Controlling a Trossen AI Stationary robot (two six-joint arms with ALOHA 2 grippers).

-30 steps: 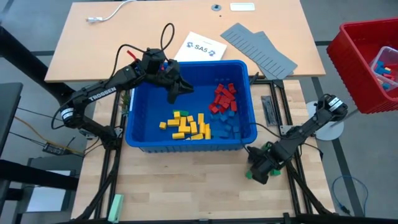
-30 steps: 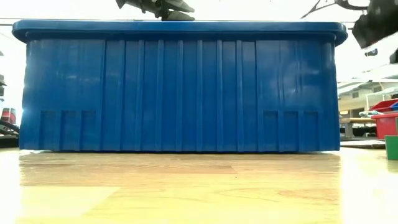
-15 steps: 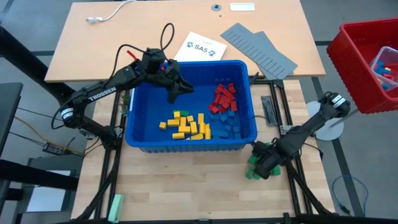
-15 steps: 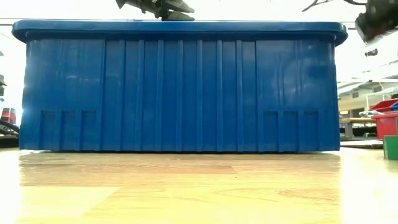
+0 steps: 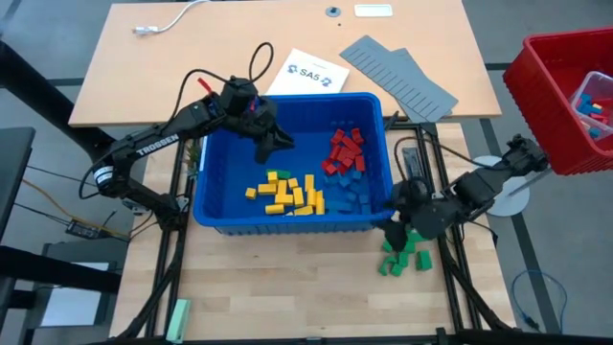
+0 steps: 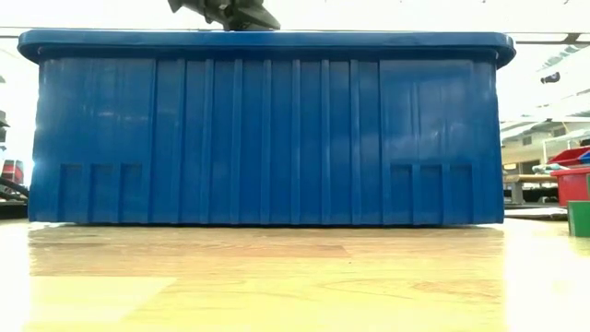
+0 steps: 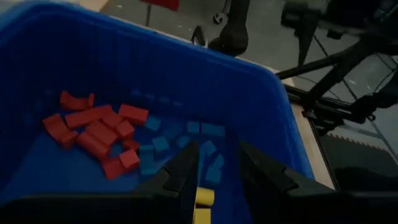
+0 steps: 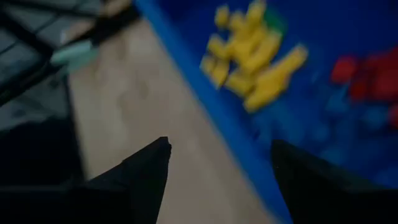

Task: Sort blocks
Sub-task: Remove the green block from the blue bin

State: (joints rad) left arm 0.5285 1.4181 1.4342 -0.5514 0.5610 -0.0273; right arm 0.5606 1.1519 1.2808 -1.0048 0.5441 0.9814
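- Looking down from the high view, my right claw (image 5: 407,204) hangs at the near right corner of the blue bin (image 5: 290,222), fingers spread and empty. Green blocks (image 5: 403,255) lie on the table (image 5: 287,278) just beside that corner, outside the bin. Inside are yellow blocks (image 5: 285,193), red blocks (image 5: 343,151) and blue blocks (image 5: 352,196), each in its own patch. To fetch a green one well, I should clear the rim first, then drop straight in.
- My left claw (image 5: 263,144) hovers over the bin's far left part; whether it pinches anything I cannot tell here.
- Low view: the bin wall fills nearly everything; only my left claw (image 6: 226,13) peeks above the rim, so height over that edge is what matters.
- Left wrist view: my fingers (image 7: 186,171) stand partly apart over yellow blocks (image 7: 203,204), with red and blue blocks beyond.
- Right wrist view: my fingers (image 8: 146,168) are wide, the bin rim running between bare table and the blocks. Open room lies on the table side.
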